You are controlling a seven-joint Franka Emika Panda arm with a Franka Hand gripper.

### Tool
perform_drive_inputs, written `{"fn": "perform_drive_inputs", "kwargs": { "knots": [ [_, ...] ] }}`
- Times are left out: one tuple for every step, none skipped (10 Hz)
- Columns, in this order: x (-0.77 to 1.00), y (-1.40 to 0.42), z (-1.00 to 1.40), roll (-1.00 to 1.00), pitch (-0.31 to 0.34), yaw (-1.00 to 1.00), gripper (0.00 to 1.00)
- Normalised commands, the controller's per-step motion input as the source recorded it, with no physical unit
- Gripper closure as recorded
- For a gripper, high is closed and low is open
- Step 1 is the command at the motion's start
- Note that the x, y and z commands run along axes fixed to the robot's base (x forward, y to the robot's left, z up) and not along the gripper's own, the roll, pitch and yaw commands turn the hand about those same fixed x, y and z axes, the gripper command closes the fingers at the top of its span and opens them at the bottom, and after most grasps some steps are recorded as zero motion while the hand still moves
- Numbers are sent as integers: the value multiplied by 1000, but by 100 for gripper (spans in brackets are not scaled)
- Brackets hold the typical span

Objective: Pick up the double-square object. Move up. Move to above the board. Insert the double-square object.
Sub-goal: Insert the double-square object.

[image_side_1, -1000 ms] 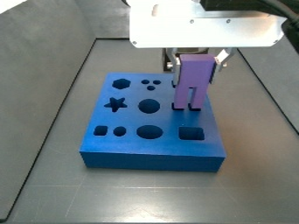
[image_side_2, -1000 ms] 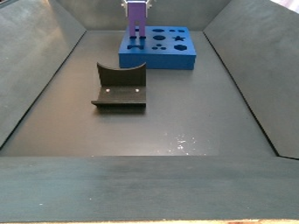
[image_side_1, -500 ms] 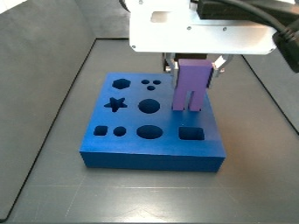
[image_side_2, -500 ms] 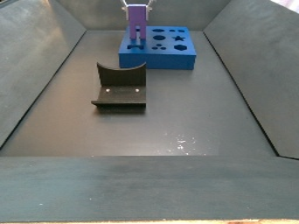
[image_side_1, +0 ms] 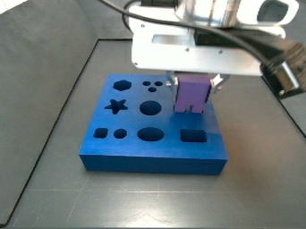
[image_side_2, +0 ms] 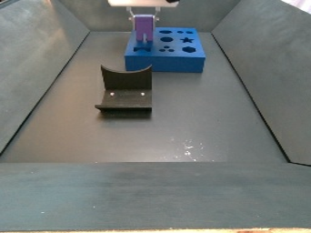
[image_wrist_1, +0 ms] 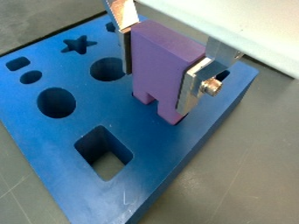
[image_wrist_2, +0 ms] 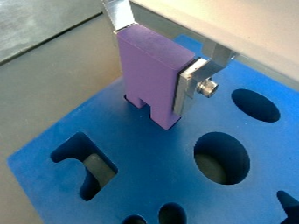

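The grey floor [image_side_2: 158, 155] of the walled tray is lying mostly bare, with sloping dark walls rising on each side in both side views. No writing, brand or label is readable on anything here.

The board [image_side_1: 120, 143] is sitting flat on the floor toward the far end of the tray as seen in a side view [image_side_2: 195, 56], with open floor showing around its edges. Its top is showing a hexagon, a star, round holes, an oval and square holes; a square cut-out [image_wrist_1: 107, 153] is lying open near one corner, and a notched cut-out [image_wrist_2: 84, 162] near another.

The fixture [image_side_2: 124, 91] is standing on the floor well apart from the board, nearer the middle of the tray, with bare floor all around it.

The claw [image_side_1: 195, 89] is hanging low over the board, under its wide white mount. It is closed onto the block, its silver fingers [image_wrist_1: 197, 80] pressing the block's two opposite sides in both wrist views [image_wrist_2: 191, 83].

The block [image_wrist_1: 163, 66] is standing upright between the fingers, its upper part clamped and its notched lower end pointing down at the board. In both wrist views [image_wrist_2: 152, 70] the lower end is meeting the board's top surface; whether it is already sunk into a hole I cannot tell. In a side view [image_side_1: 189, 95] it is showing short beneath the mount, near the board's far right part.
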Motion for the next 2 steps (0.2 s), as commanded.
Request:
{"fn": "perform_drive_inputs", "kwargs": {
  "knots": [
    [0, 0, 0, 0, 0, 0, 0],
    [0, 0, 0, 0, 0, 0, 0]
  ]
}}
